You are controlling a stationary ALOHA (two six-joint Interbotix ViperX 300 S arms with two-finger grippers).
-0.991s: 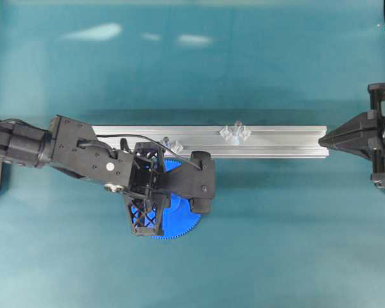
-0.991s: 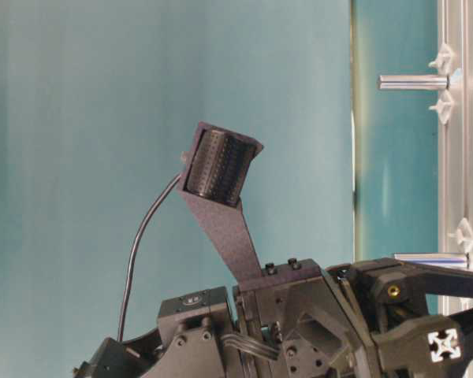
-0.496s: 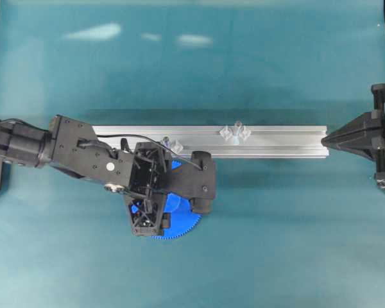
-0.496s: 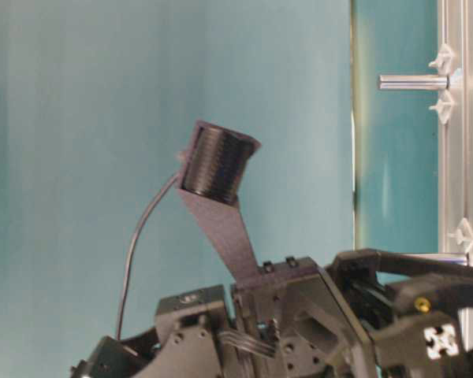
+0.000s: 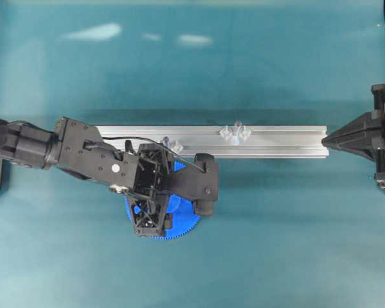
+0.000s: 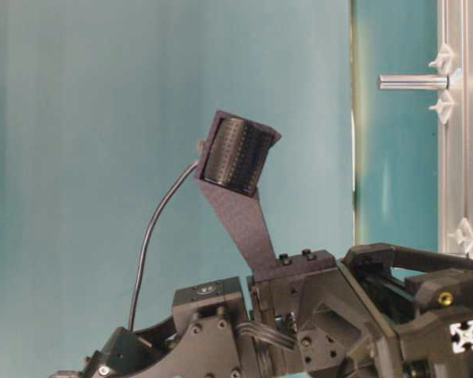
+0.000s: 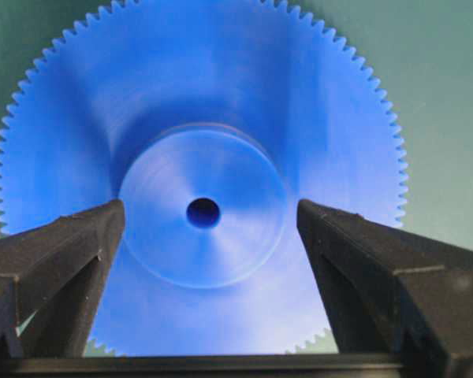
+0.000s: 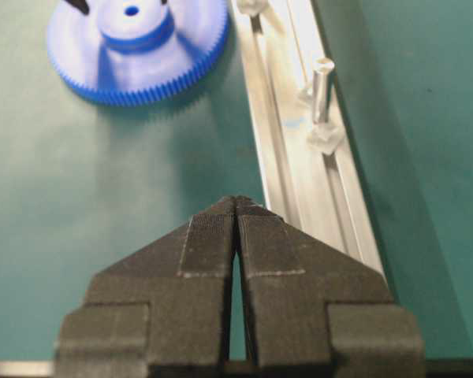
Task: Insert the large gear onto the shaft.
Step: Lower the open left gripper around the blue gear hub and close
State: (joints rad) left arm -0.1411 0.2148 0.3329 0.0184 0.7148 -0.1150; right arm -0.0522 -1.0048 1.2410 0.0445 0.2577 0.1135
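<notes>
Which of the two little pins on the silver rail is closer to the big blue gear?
The pin at the left part of the silver rail, right beside the big blue gear. The other pin stands farther right, near the rail's middle.

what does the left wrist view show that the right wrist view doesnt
Only the left wrist view: the left hand open, its fingers standing either side of the raised hub without visibly touching it, and the large gear's centre hole seen from straight above.

Only the right wrist view: the right hand shut with nothing between its fingers, the aluminium rail, and the shaft standing upright on it, bare.

Both: the large gear lying flat on the green table, beside the rail rather than on the shaft.
</notes>
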